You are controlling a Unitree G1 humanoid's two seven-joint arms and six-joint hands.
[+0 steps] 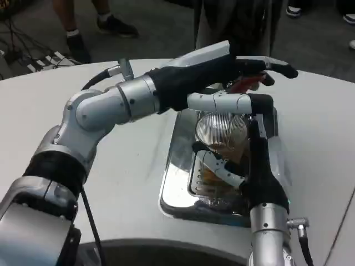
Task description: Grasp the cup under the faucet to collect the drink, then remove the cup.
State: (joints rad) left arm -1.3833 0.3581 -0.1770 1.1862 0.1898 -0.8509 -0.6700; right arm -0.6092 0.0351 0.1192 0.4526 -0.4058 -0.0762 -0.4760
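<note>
Cup [221, 130] (ribbed, clear, no readable label) clasped by right hand [244, 160] fingers [222, 164], left hand [233, 75] fingers extended above

Silver forearms, black wrist cuffs, white-backed left hand [222, 72] and right hand [244, 160] (thin black cables)

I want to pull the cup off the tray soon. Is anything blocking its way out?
The left hand reaches across just above the cup, which the right hand holds over the tray. A straight lift looks blocked; sideways looks free.
</note>
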